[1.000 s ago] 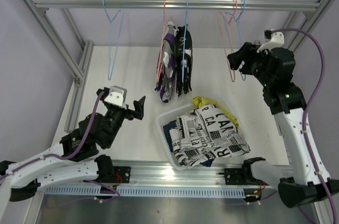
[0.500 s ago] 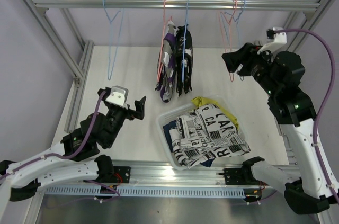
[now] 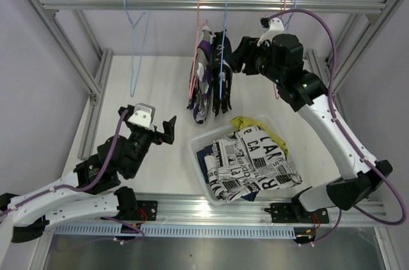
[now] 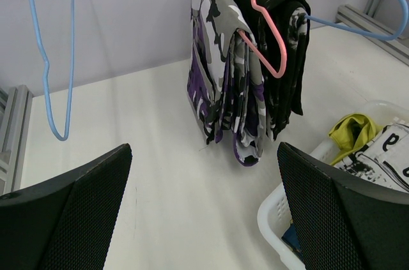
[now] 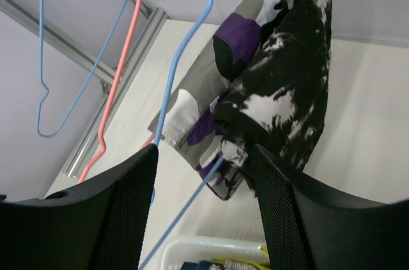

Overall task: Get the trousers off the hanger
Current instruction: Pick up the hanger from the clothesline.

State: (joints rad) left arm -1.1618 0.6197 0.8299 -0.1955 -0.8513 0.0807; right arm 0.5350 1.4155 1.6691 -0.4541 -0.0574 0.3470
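Observation:
Two trousers hang from the rail. The purple-white-black trousers (image 3: 203,85) (image 4: 220,85) (image 5: 238,43) are draped on a pink hanger (image 4: 261,11). Just to their right, the black-and-white splatter trousers (image 3: 223,69) (image 4: 284,40) (image 5: 297,85) hang on a blue hanger (image 5: 186,69). My right gripper (image 3: 238,62) (image 5: 201,219) is open close beside the splatter pair, with the blue hanger wire just beyond its fingertips, not pinched. My left gripper (image 3: 167,128) (image 4: 204,219) stands open high over the table, facing the hanging trousers with nothing between its fingers.
A white basket (image 3: 195,155) (image 4: 275,212) at front centre holds grey-white patterned, yellow and navy trousers. An empty blue hanger (image 3: 137,46) (image 4: 54,78) hangs at the left of the rail (image 3: 160,4). More empty hangers (image 3: 285,7) hang behind my right arm.
My right arm has swung left from the empty hangers at the right to beside the splatter trousers, its jaws narrowing slightly. The left arm has not moved.

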